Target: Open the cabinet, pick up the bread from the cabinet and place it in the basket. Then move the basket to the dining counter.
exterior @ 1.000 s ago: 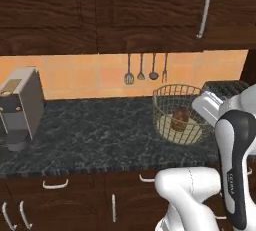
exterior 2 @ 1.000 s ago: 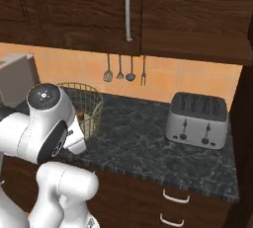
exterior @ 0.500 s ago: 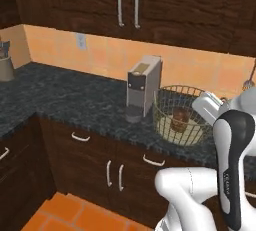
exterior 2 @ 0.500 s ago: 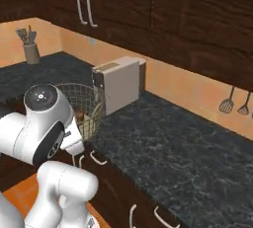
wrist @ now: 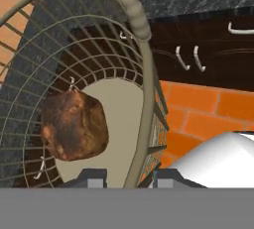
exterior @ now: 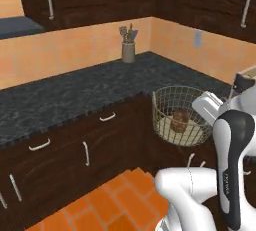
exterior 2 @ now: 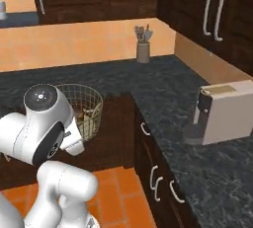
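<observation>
The round wire basket (exterior: 175,106) hangs in the air over the floor, in front of the lower cabinet doors. My gripper (wrist: 130,178) is shut on its rim (wrist: 144,99), one fingertip inside the rim and one outside. The white hand (exterior: 209,104) sits at the basket's right side in the left base view. The brown crusty bread (wrist: 74,125) lies on the beige bottom of the basket (exterior 2: 85,104) and shows through the mesh (exterior: 179,121). A dark wall cabinet (exterior 2: 195,10) with two long silver bar handles is shut. The dining counter is out of view.
A black speckled counter (exterior: 75,92) runs around a corner, with a utensil pot (exterior: 128,50) at the back. A boxy beige appliance (exterior 2: 225,112) stands on the counter to the right. Dark lower cabinets (exterior: 90,147) line the orange tile floor (exterior: 115,200).
The whole scene has swung past as the base turned away from the counter; the appliance now lies to the right and the corner is ahead. The basket with the bread stays in my gripper.
</observation>
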You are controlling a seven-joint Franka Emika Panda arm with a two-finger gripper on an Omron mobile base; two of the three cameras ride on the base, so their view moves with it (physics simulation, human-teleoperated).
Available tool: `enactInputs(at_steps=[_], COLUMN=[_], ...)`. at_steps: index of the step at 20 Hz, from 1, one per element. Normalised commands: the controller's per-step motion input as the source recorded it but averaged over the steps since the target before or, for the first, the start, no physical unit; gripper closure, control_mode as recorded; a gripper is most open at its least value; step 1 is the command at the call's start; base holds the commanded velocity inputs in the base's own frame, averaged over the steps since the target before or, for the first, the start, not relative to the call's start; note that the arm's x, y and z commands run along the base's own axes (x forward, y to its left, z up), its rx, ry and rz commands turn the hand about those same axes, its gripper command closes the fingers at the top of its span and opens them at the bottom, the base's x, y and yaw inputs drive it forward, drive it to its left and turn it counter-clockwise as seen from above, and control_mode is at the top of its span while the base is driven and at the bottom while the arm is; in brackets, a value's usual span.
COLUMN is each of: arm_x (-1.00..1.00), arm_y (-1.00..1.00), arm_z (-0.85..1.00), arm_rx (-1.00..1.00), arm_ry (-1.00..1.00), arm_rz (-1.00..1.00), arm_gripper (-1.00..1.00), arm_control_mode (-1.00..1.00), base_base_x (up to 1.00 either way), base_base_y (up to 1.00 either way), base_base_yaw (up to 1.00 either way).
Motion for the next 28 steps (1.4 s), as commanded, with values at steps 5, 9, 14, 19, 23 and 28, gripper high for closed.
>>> enactInputs(at_steps=[5,9,14,19,23,28], arm_x=[0.0,0.0,0.0,0.0,0.0,0.0], arm_y=[0.0,0.0,0.0,0.0,0.0,0.0], arm_z=[0.0,0.0,0.0,0.0,0.0,0.0], arm_rx=[0.0,0.0,0.0,0.0,0.0,0.0], arm_ry=[0.0,0.0,0.0,0.0,0.0,0.0], arm_rz=[0.0,0.0,0.0,0.0,0.0,0.0], arm_gripper=[1.0,1.0,1.0,1.0,1.0,1.0], arm_control_mode=[1.0,1.0,1.0,1.0,1.0,1.0], base_base_x=[0.0,0.0,0.0,0.0,0.0,0.0], base_base_y=[0.53,0.39,0.2,0.11,0.11,0.1], base_base_yaw=[0.85,0.88,0.92,0.95,0.95,0.96])
